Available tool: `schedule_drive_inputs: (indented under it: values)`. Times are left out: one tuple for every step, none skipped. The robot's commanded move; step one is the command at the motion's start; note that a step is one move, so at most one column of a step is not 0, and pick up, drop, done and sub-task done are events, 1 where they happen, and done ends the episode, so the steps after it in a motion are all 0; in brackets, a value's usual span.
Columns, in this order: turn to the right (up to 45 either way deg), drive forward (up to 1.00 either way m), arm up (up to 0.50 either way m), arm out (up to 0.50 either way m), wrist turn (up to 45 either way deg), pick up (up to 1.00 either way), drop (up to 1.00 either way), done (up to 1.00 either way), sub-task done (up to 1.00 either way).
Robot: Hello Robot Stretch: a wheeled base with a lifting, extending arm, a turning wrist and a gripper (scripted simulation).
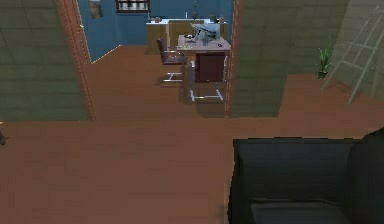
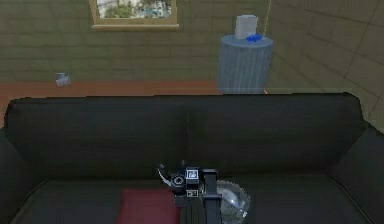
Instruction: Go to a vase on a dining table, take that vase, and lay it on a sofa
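In the arm side view a dark sofa point(image 2: 90, 130) runs from edge to edge, its back across the middle and its seat below. The arm point(image 2: 197, 207) rises from the bottom edge over the seat. At its far end are two white squares point(image 2: 190, 181) with black marks too small to read, and left of them is the claw point(image 2: 161, 176). Whether the claw is open or closed cannot be told, nor whether it holds anything.

Just right of the arm a round grey thing point(image 2: 233, 200), glassy and vase-like in shape, lies on the sofa seat. Whether it touches the arm cannot be told. Left of the arm a red cushion point(image 2: 148, 207) lies flat on the seat.

Behind the sofa a blue-grey cylinder point(image 2: 243, 70) stands on the brown floor by the wall, with a white box and a small blue thing on top. A framed window is in the wall at the upper left, and a small pale thing point(image 2: 63, 78) sits on the floor below it.

In the forward view a dark sofa corner point(image 1: 310, 180) is at the lower right. Ahead, a doorway opens on a blue-walled room with a worktop point(image 1: 222, 45) that carries small things, and chairs point(image 1: 170, 55) beside it. A plant point(image 1: 324, 58) and a ladder point(image 1: 360, 55) stand at the right.
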Motion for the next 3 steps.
schedule_drive_inputs:
  values:
    - [0.0, 0.0, 0.1, 0.0, 0.0, 0.0, 0.0, 0.0, 0.0]
    - [0.0, 0.0, 0.0, -0.08, 0.0, 0.0, 0.0, 0.0, 0.0]
    - [0.0, 0.0, 0.0, 0.0, 0.0, 0.0, 0.0, 1.0, 0.0]
